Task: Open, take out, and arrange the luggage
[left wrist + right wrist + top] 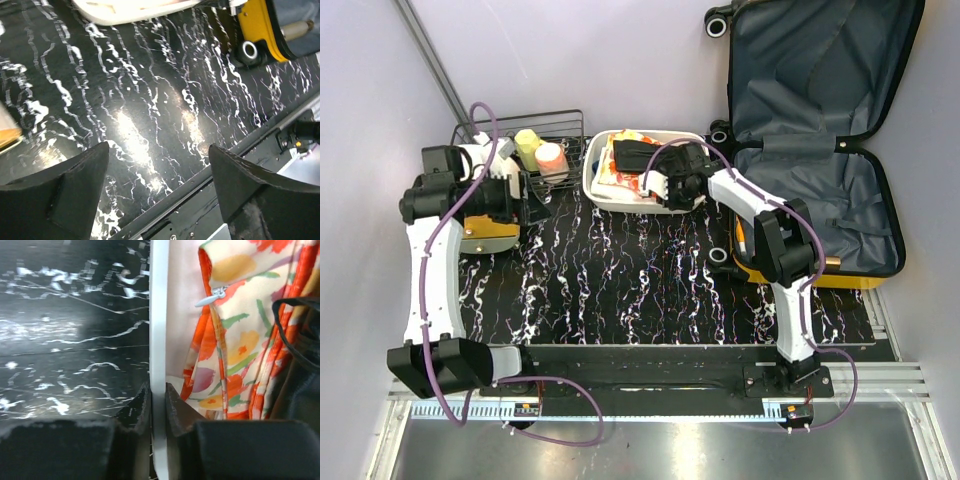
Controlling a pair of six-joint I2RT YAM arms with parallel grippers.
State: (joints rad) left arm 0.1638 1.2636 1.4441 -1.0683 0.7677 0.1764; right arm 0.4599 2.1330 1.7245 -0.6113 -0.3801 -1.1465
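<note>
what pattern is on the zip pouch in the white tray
A floral print, orange, yellow and green on cream: the pouch in the white tray shows best in the right wrist view.

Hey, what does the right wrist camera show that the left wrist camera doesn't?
Only the right wrist view shows the right gripper shut on the white tray rim, plus the floral pouch and its zipper pull inside.

Only the left wrist view shows the left gripper open and empty, and the luggage corner with a wheel.

Both show the black marbled tabletop and the tray.

Left end effector gapes wide — right end effector pinched nearly closed.
</note>
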